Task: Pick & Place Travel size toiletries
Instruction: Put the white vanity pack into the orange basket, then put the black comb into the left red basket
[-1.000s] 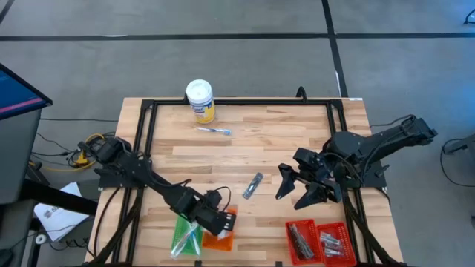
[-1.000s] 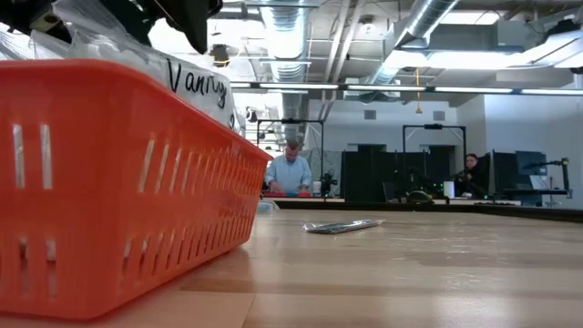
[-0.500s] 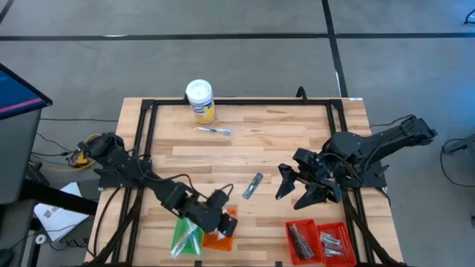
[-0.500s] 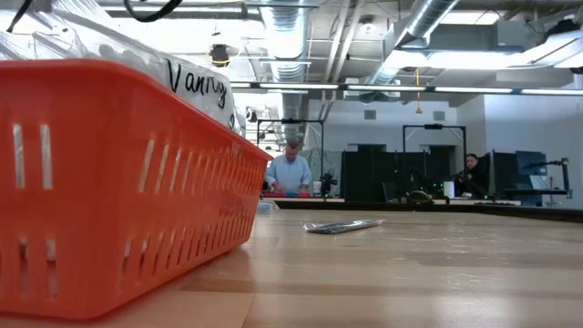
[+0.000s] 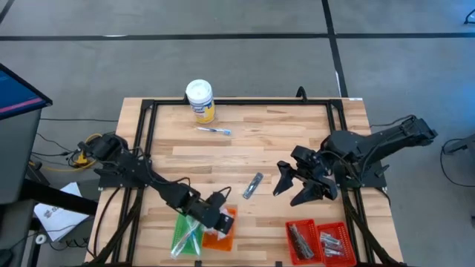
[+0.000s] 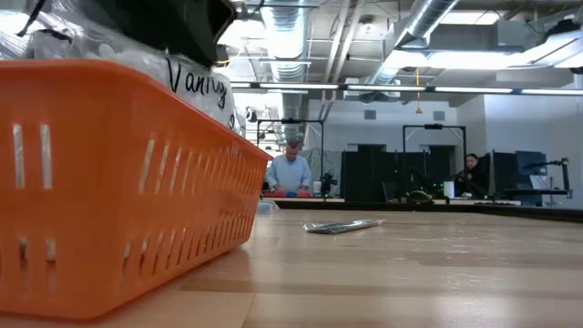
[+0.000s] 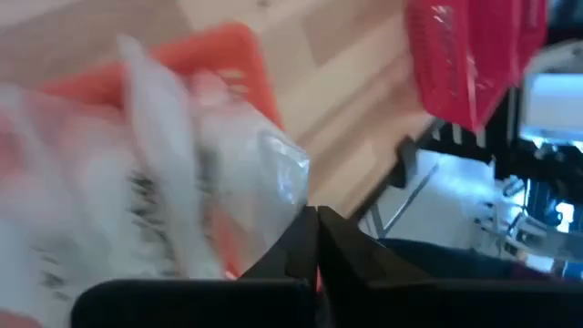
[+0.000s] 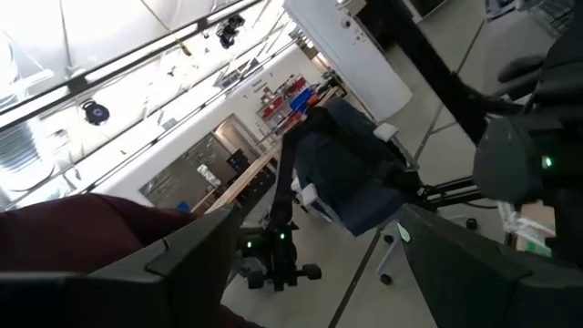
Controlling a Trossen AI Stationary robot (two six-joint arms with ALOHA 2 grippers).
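Observation:
Over the orange tray (image 5: 225,230) (image 6: 109,182) at the table's near edge, my left gripper (image 5: 220,216) (image 7: 316,223) stands shut, tilted down at the white crinkly packets (image 7: 173,191) (image 6: 196,80) piled in it. A silvery piece (image 5: 254,185) (image 6: 342,226) lies flat on the table's middle. A thin blue-tinted stick (image 5: 214,130) lies farther back. My right gripper (image 5: 291,190) (image 8: 314,264) hangs open well above the table's right half, holding nothing. My left gripper's shut fingertips (image 7: 310,239) stand right at a packet's clear crinkled edge (image 7: 290,175) in the orange tray, slanting down from above. I cannot tell whether they touch it; nothing shows between them.
A green tray (image 5: 184,236) sits left of the orange one. Two red trays (image 5: 318,242) with small items stand at the near right. A white-lidded tub with a yellow label (image 5: 200,100) stands at the far edge. People sit at desks beyond the table (image 6: 291,173).
My left gripper rose out of the low view's top half a second ago, then came back down over the packets in the orange tray. The packets and the tray stay where they were.

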